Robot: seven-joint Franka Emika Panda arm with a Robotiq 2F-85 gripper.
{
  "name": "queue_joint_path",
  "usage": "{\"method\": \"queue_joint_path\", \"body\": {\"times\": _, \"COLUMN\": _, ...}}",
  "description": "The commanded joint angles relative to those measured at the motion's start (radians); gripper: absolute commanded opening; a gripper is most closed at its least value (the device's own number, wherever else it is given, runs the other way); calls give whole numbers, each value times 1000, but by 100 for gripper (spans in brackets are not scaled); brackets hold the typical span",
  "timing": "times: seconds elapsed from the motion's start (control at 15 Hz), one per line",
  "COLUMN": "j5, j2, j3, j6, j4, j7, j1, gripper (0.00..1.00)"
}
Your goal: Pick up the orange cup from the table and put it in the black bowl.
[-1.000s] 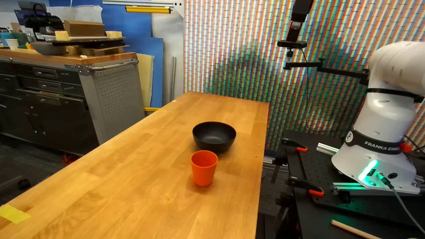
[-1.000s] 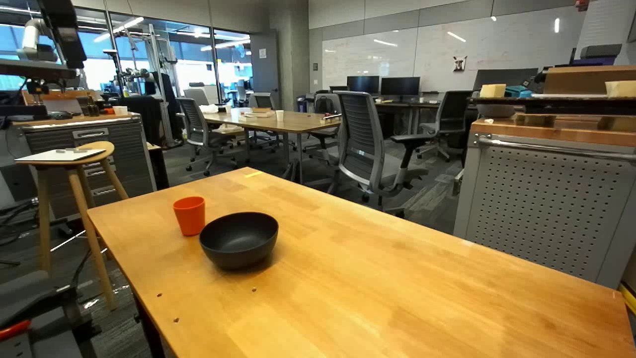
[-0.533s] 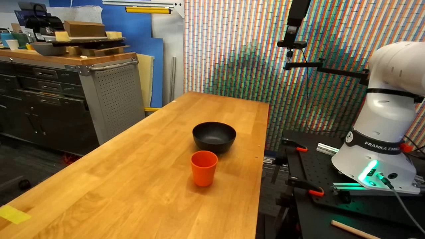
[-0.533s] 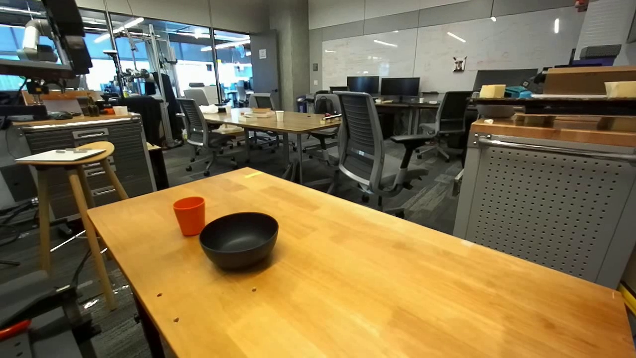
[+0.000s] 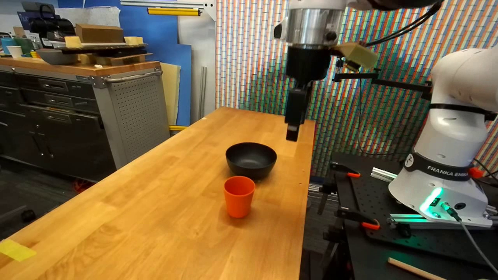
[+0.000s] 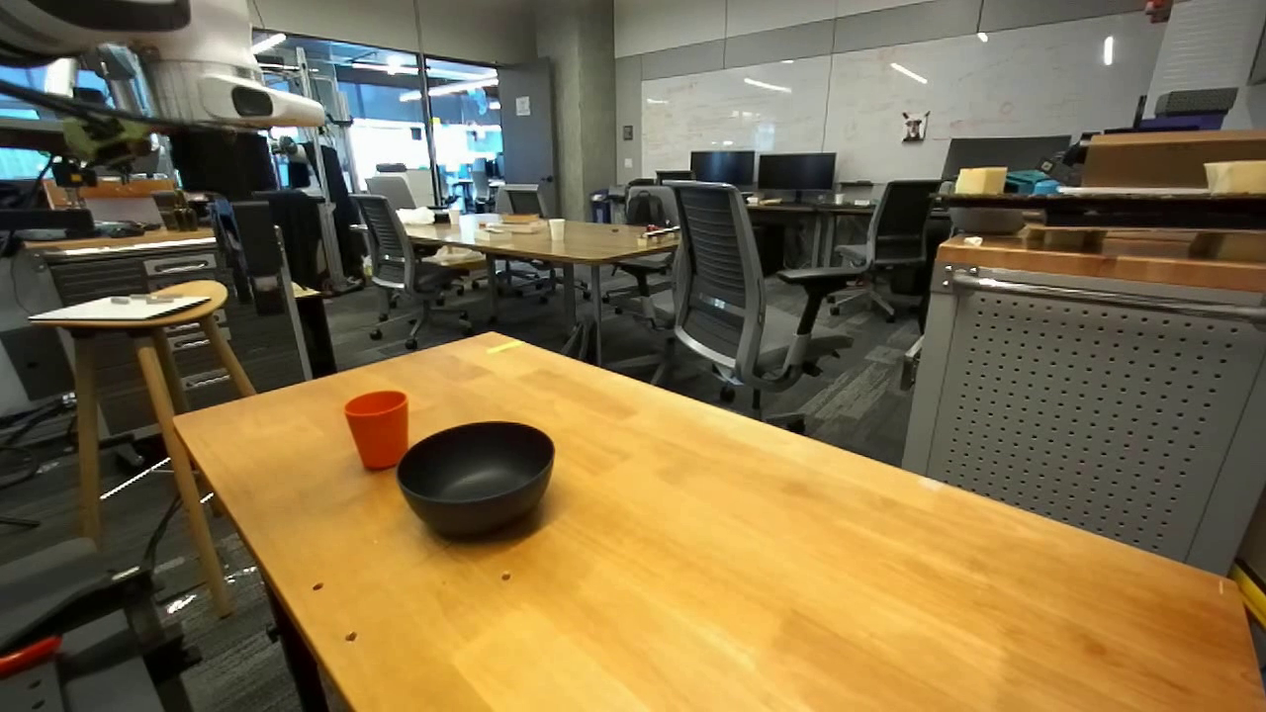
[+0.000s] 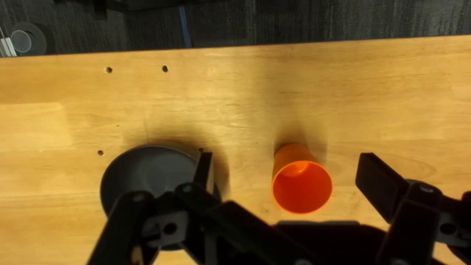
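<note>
The cup (image 5: pixel 239 198) stands upright on the bench (image 5: pixel 167 206), on the near side of the bowl (image 5: pixel 251 170) in an exterior view; the wrist view shows a gap between them. The hand (image 7: pixel 288 171) hangs above, well apart from the cup, its jaws spread wide and holding nothing. This looks like the approach, so line up over the cup before going down. In the wrist view the left finger (image 7: pixel 202 171) overlaps the bowl's edge: bring it down in the gap, clear of the rim, then close gently.
</note>
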Motion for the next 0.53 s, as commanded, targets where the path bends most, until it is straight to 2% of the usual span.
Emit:
{"method": "queue_joint_path", "body": {"times": 0.0, "j5": -101, "j2": 233, "j3": 15, "j6": 160, "j4": 72, "j7": 120, "j1": 7, "gripper": 100}}
{"method": "queue_joint_path", "body": {"times": 0.27, "j5": -314, "j2": 399, "j3": -24, "j6": 282, "j4": 123, "j7": 283, "j1": 29, "gripper": 100}}
{"method": "queue_joint_path", "body": {"times": 0.47, "j5": -477, "j2": 511, "j3": -91, "j6": 295, "j4": 187, "j7": 393, "j1": 72, "gripper": 100}}
